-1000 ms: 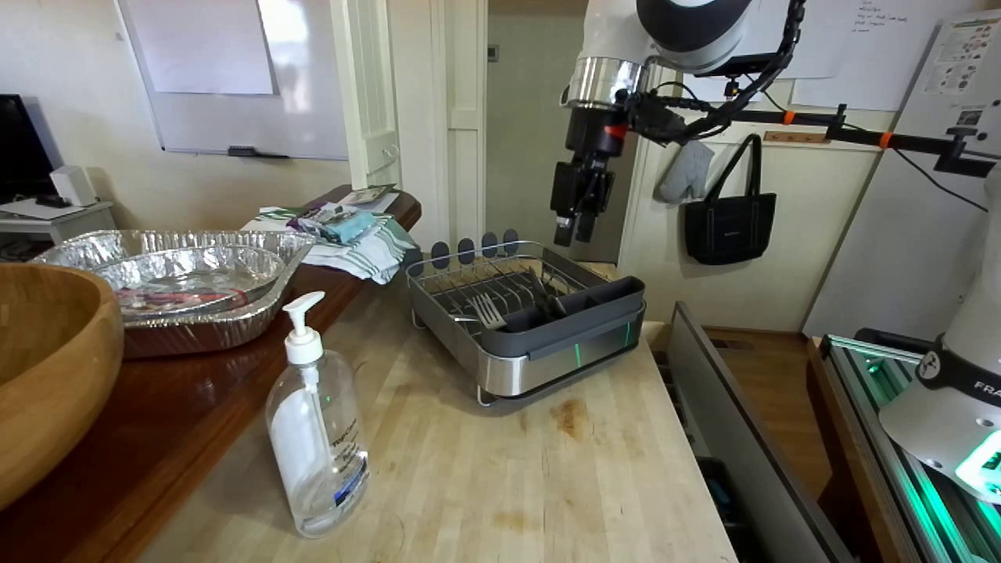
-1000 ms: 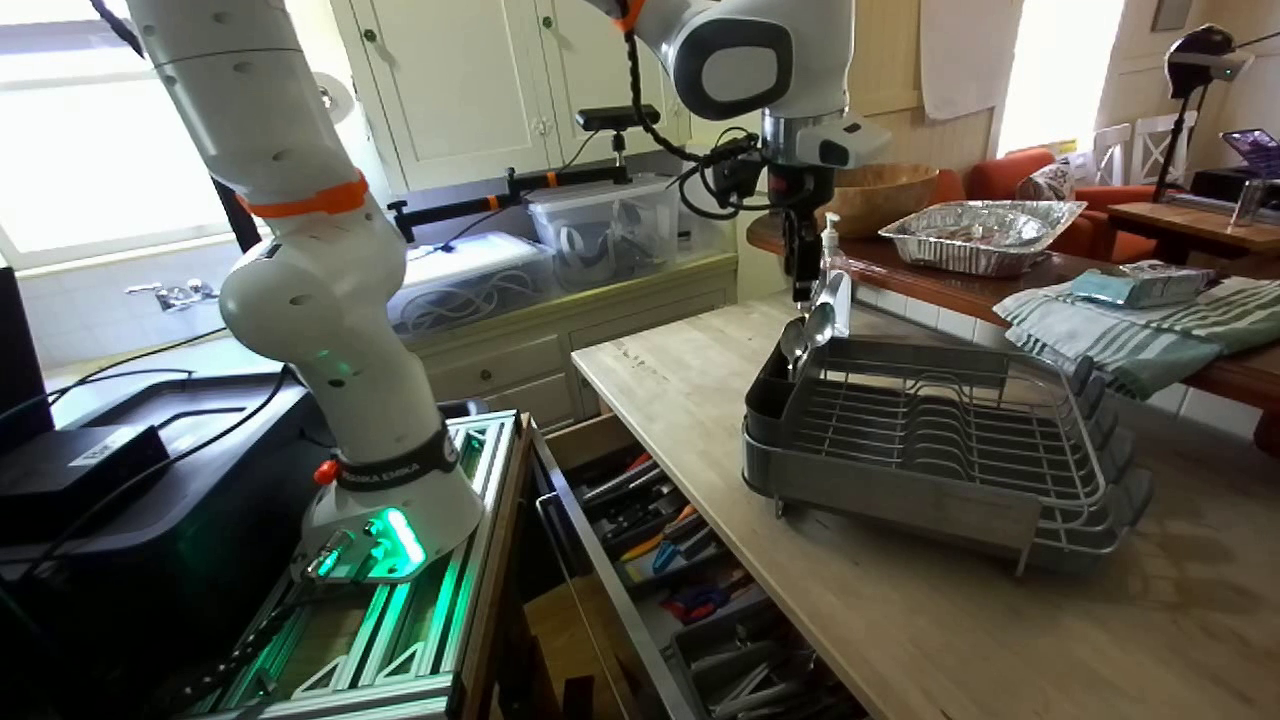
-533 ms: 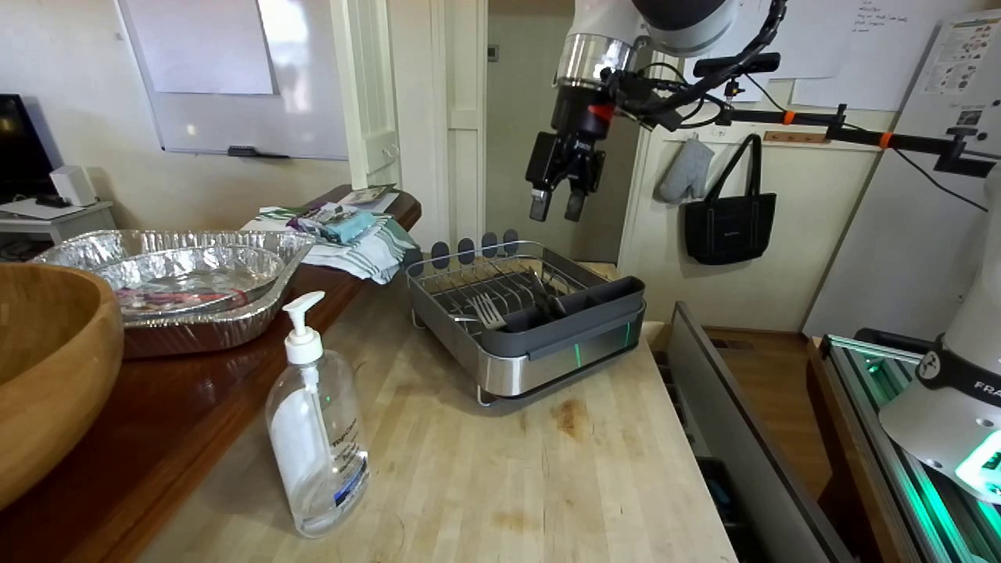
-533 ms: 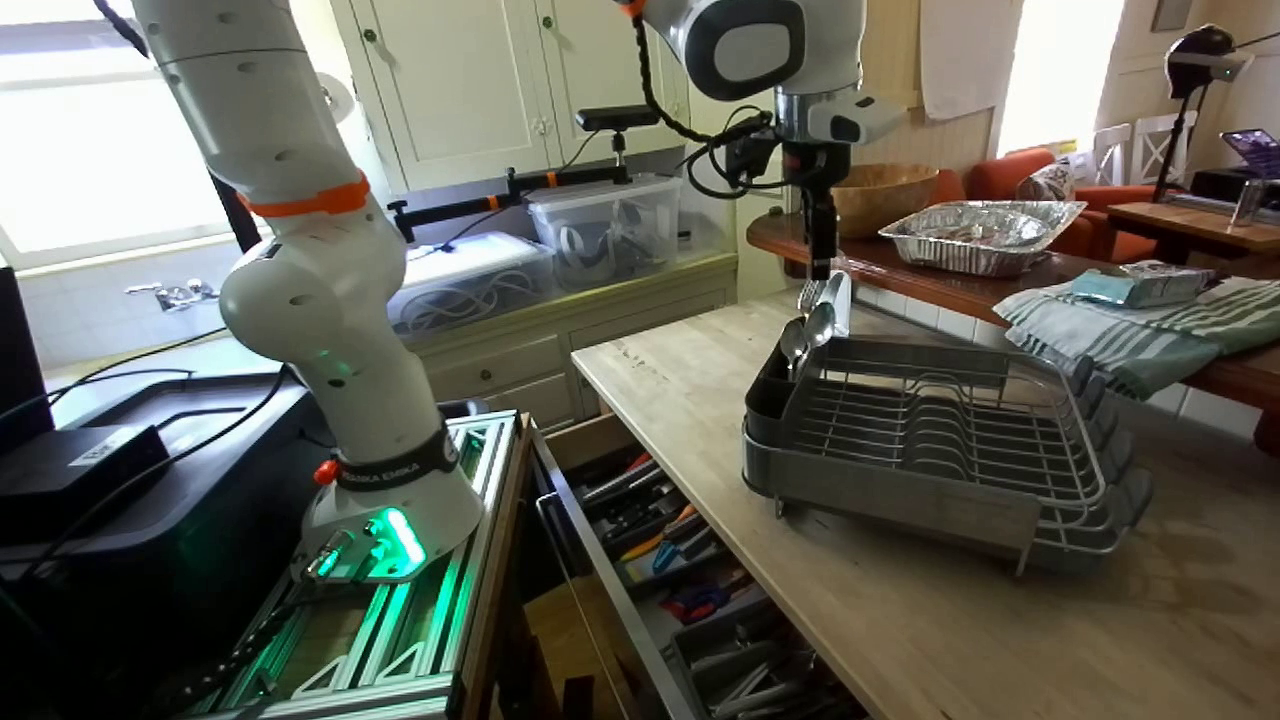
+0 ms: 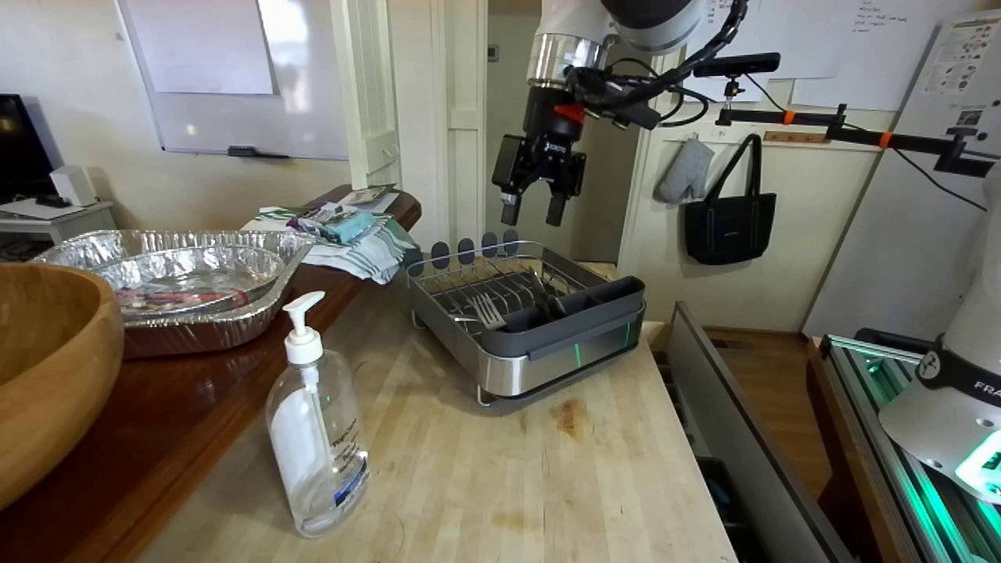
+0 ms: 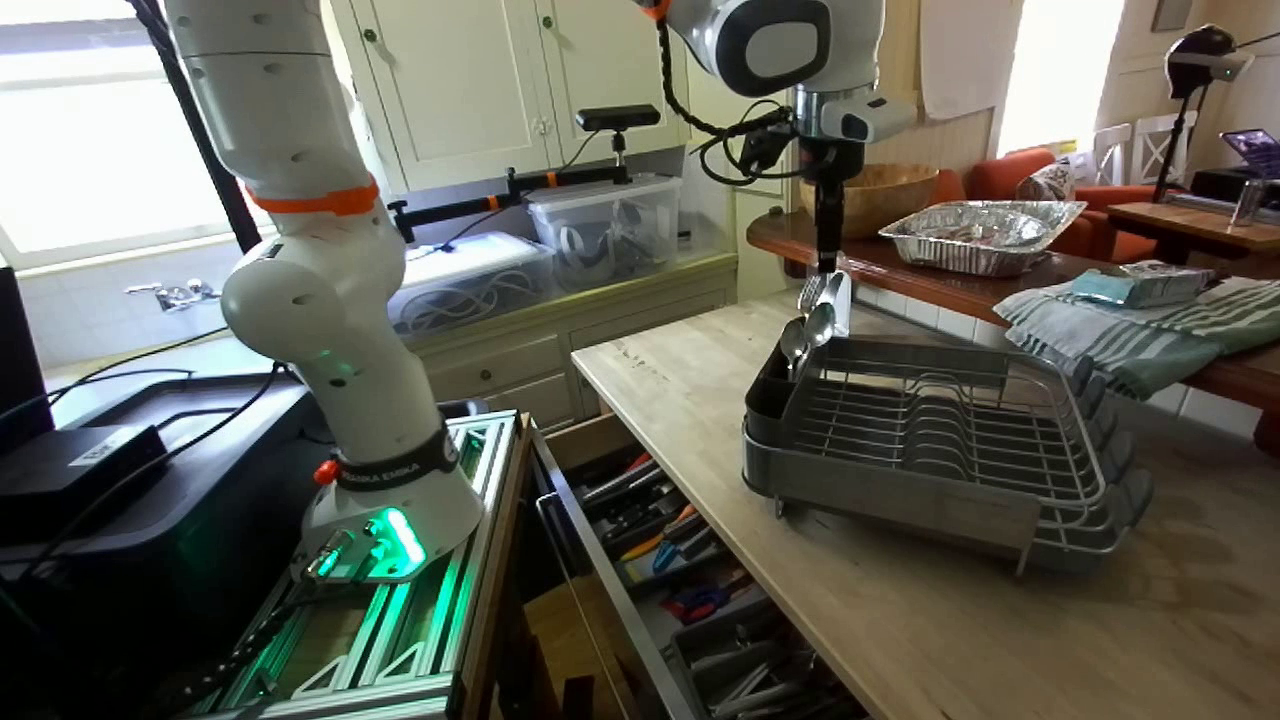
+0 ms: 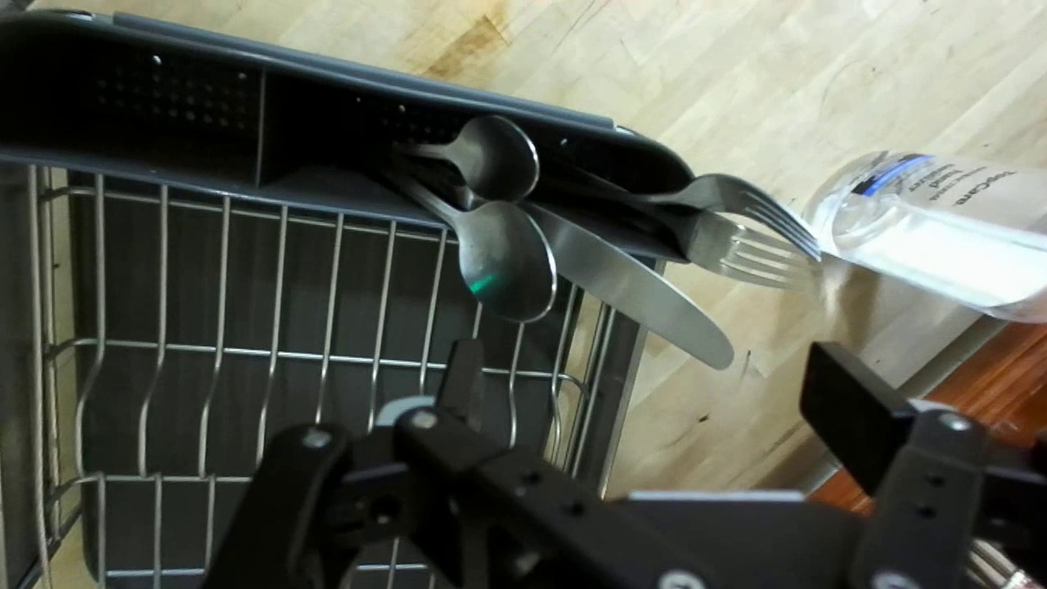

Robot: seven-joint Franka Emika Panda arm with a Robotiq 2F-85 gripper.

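Observation:
My gripper (image 5: 532, 213) hangs over the grey dish rack (image 5: 500, 367), its two fingers spread wide. Nothing is between the fingertips in the wrist view, where the gripper (image 7: 642, 368) lies below the cutlery. A dark cutlery holder (image 7: 352, 78) runs along one side of the rack. From it lean a large spoon (image 7: 507, 262), a smaller spoon (image 7: 497, 159), a knife (image 7: 638, 286) and two forks (image 7: 748, 249). The knife's rounded end is nearest the gap, apart from the fingers. In an exterior view the gripper (image 6: 828, 265) appears just above the cutlery tops.
A clear pump bottle (image 5: 321, 446) stands on the wooden counter (image 5: 500, 485). Foil trays (image 5: 235, 332), a wooden bowl (image 5: 62, 375) and striped towels (image 5: 360, 250) sit on the darker raised top. Beside the counter an open drawer (image 6: 600, 580) holds many utensils.
The fingers have spread from partly open to wide apart. Meanwhile the arm has shifted left in an exterior view, over the rack. Rack and cutlery stay as they were.

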